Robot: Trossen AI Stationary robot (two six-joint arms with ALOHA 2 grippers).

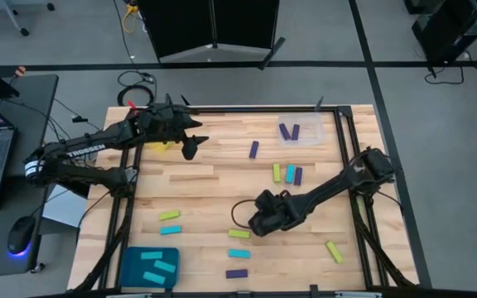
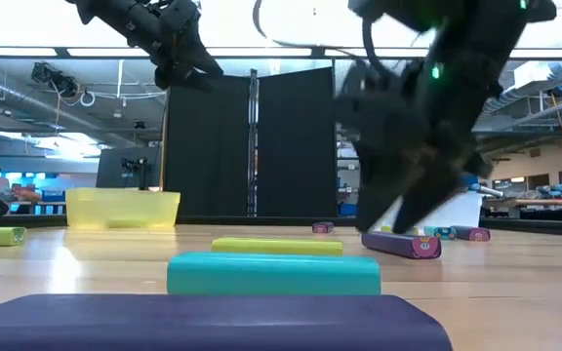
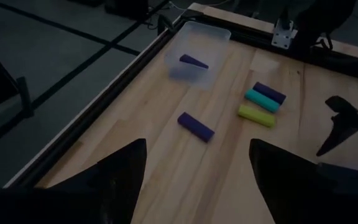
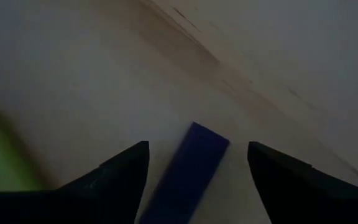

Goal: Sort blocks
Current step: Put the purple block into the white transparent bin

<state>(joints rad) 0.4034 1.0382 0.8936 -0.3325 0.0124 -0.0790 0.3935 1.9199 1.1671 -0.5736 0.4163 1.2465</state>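
Pale butcher-block table (image 1: pixel 214 178) carries scattered blocks, with a teal tray (image 1: pixel 131 265) at the near left corner already holding cyan ones and a clear tray (image 1: pixel 315 132) at the far right holding purple ones. Right gripper (image 1: pixel 253 222) sits low, fingers spread apart astride a dark purple block (image 4: pixel 191 165), seemingly lined up to pinch it, though contact is hard to judge. Left gripper (image 1: pixel 190 147) hovers released near the yellow tray (image 2: pixel 123 208).

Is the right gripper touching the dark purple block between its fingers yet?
Apart. In the right wrist view the purple block lies between the open fingers of the right gripper, with bare table showing on both sides.
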